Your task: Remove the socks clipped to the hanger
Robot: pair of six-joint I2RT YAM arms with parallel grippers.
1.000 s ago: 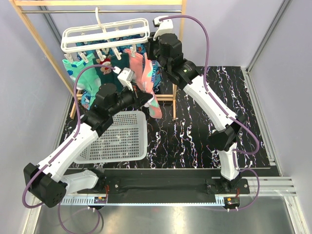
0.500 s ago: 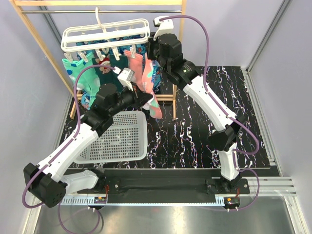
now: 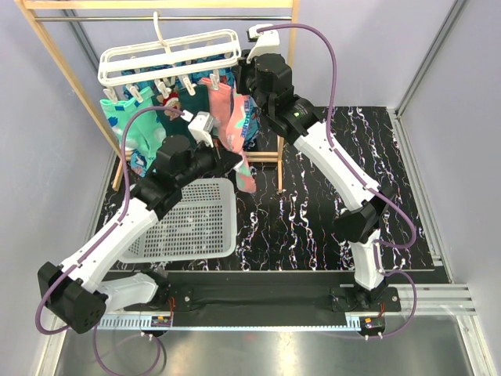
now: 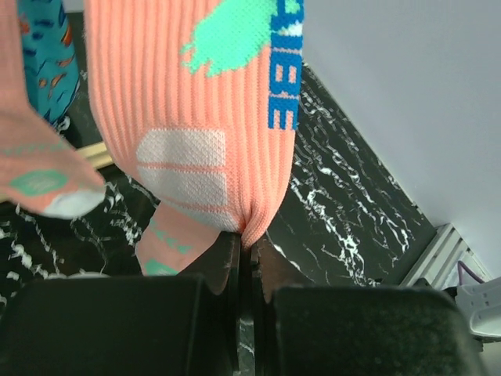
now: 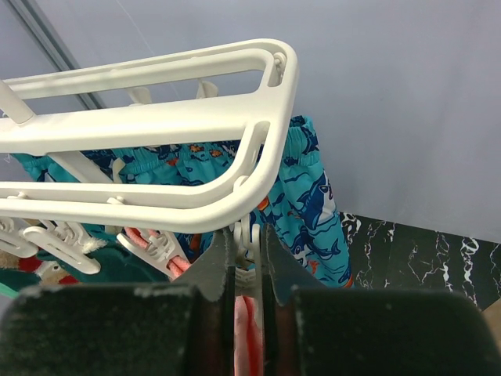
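Left gripper (image 4: pixel 246 252) is clamping a ribbed pink sock (image 4: pixel 196 117).
Right gripper (image 5: pixel 249 252), reaching toward 11 o'clock, is pinching a white plastic clip (image 5: pixel 245 232).

We see the hanger (image 5: pixel 156 117) as smooth white plastic with a soft sheen. A small clip (image 5: pixel 244 227) under it is the same plastic. Below the hanger, the pink sock (image 4: pixel 196 117) is matt ribbed knit cloth with a finer white mesh patch and mint knit areas. Behind the hanger, the blue patterned cloth (image 5: pixel 313 211) looks thin, smooth and printed. The left gripper (image 4: pixel 246 249) has matt black fingers. The right gripper (image 5: pixel 246 243) has dark, dull fingers, scuffed pale at the edges. Around the hanger, the rack (image 3: pixel 156 4) is pale bare wood. Below the hanger, the table (image 3: pixel 313 211) is black with white marbled veins, and the basket (image 3: pixel 196 227) is white plastic mesh.
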